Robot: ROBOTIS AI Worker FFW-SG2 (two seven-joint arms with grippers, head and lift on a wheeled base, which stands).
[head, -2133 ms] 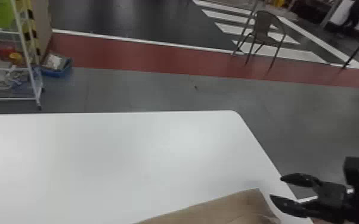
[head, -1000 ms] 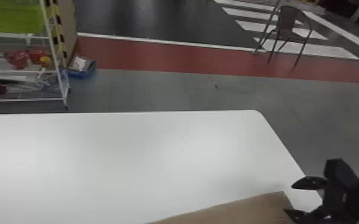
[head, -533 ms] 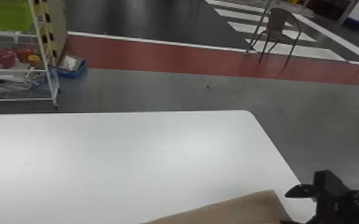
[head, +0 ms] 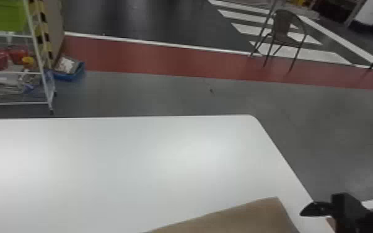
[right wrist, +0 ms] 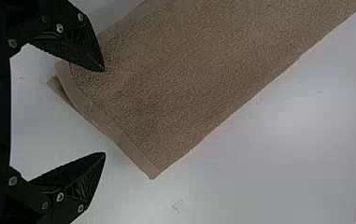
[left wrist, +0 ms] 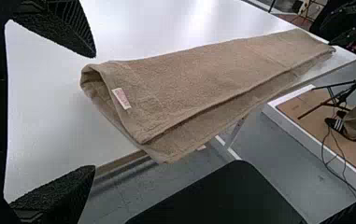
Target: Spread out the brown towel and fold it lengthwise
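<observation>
While the brown towel (left wrist: 203, 74) lies folded along the edge of the white table (head: 117, 170), the left gripper (left wrist: 95, 111) and the right gripper (head: 347, 210) have jaws spread wide, gripping nothing. One right finger (right wrist: 84, 51) overlaps the towel's end, perhaps touching.

We see broad, soft glare on the smooth white table (head: 117, 155) in the head view, brighter than the matte grey floor (head: 148, 93) beyond. In the left wrist view, we find pale glare streaking the table and dimmer light beneath it.
</observation>
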